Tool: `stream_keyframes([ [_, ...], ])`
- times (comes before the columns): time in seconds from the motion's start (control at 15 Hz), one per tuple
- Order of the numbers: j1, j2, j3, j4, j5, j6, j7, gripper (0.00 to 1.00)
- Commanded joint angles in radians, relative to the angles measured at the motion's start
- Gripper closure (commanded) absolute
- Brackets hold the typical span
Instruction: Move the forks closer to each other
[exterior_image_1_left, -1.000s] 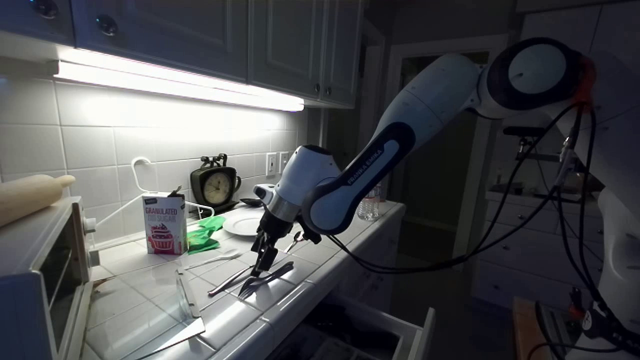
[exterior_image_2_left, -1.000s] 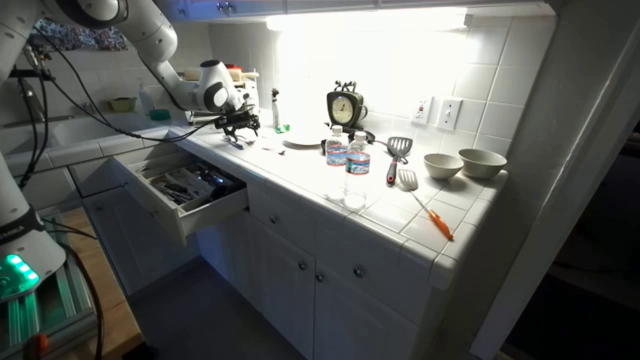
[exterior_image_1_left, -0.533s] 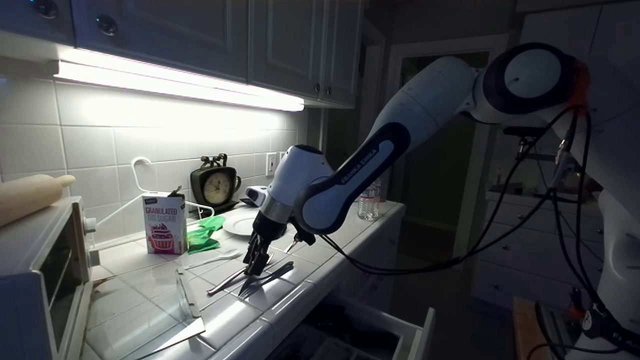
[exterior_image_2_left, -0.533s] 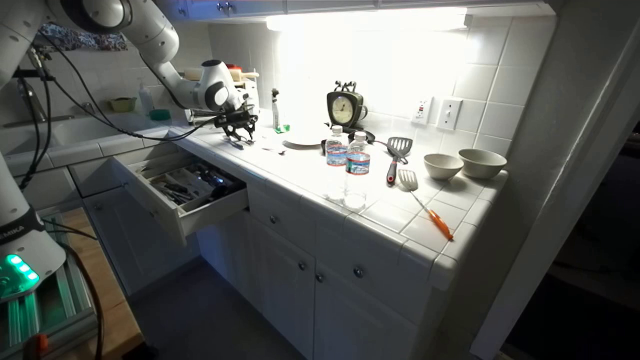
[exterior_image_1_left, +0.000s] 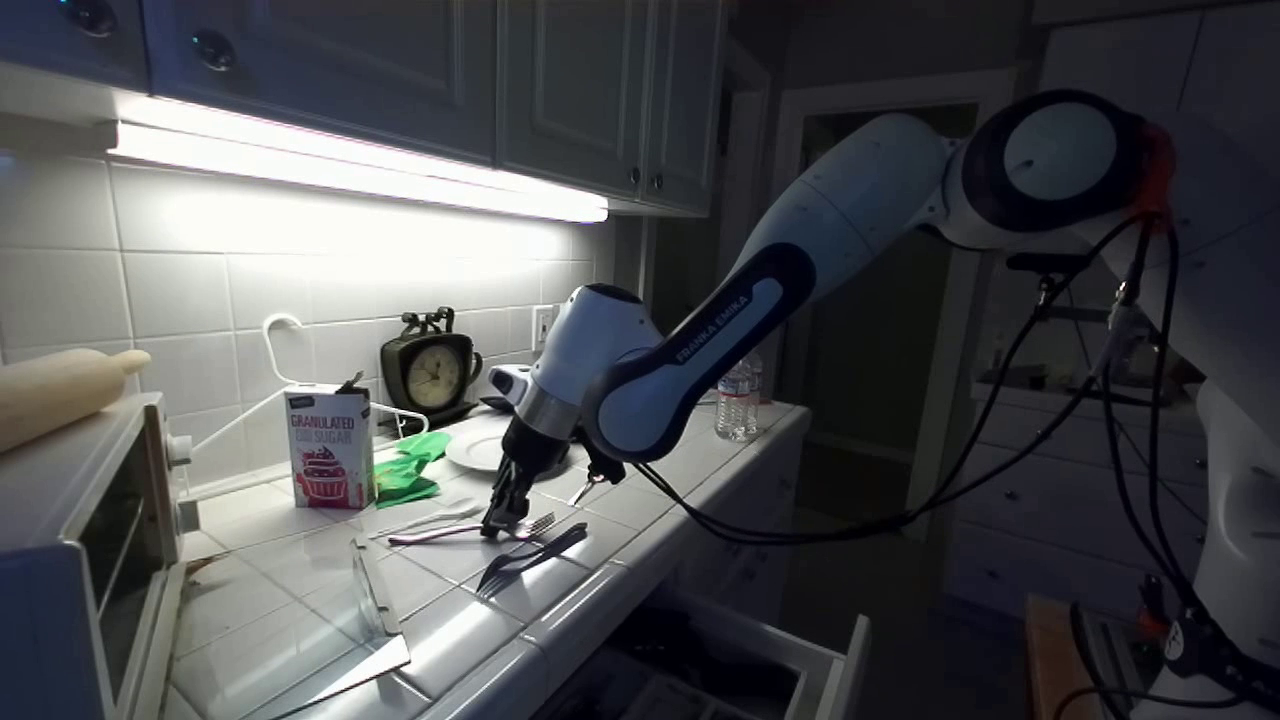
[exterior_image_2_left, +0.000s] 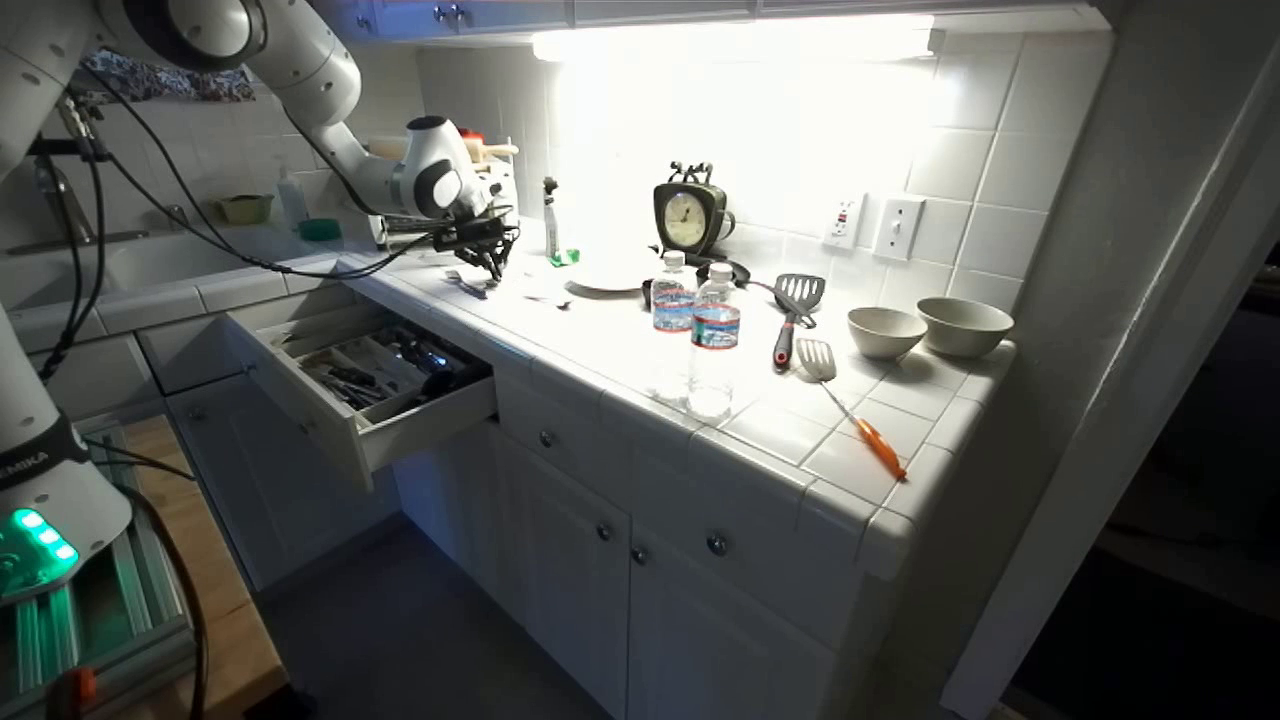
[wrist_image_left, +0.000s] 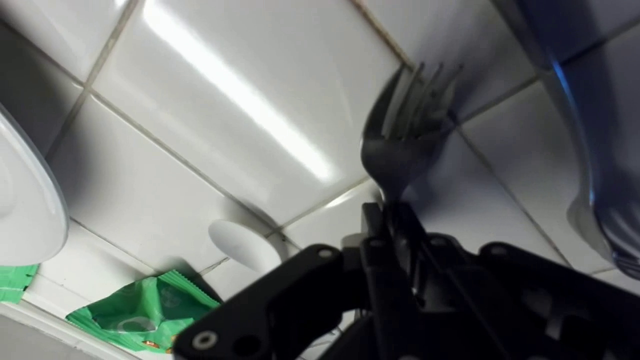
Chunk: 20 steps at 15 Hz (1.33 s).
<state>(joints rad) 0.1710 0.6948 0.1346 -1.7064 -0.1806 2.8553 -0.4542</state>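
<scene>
White robot arm with black joint covers (exterior_image_1_left: 850, 215) slopes down over the white tiled counter (exterior_image_1_left: 440, 620); wrist bent, black two-fingered gripper (wrist_image_left: 389, 212) pointing downward, a little tilted. Gripper clamped on the neck of a slim silver metal fork (wrist_image_left: 395, 157). Unclear whether that fork touches the tiles. A second silver metal fork (wrist_image_left: 622, 227), dark in shadow, lies on the counter near it but apart, closer to the front edge, tines turned roughly the opposite way.

Wrist view: held fork's tines show past the gripper, most of its handle hidden. An exterior view shows that handle, reaching out on the gripper's far side from the tines. Round white plate (wrist_image_left: 30, 200) appears in all three views, cut off in the wrist view. Orange-handled slotted metal turner (exterior_image_2_left: 880, 450) in an exterior view only.

Containers: pale drawer (exterior_image_2_left: 430, 435) juts out below the counter, a divided tray of dark and metal utensils inside; single pieces too small to tell. Two clear plastic bottles with blue-and-red labels (exterior_image_2_left: 715, 325) stand upright, fill unclear. Two pale round bowls (exterior_image_2_left: 885, 345) side by side at the counter's end. White-and-red granulated sugar box (exterior_image_1_left: 330, 450) upright, contents hidden.
</scene>
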Motion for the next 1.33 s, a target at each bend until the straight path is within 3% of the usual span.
stream_keyframes([
  [0.0, -0.001, 0.001, -0.013, 0.014, -0.039, -0.011, 0.042, 0.98],
  [0.6, -0.15, -0.081, 0.15, -0.141, -0.067, 0.119, -0.211, 0.98],
  [0.93, -0.284, -0.121, 0.281, -0.244, -0.045, 0.181, -0.395, 0.98],
  [1.27, -0.425, -0.151, 0.406, -0.324, -0.04, 0.17, -0.523, 0.98],
])
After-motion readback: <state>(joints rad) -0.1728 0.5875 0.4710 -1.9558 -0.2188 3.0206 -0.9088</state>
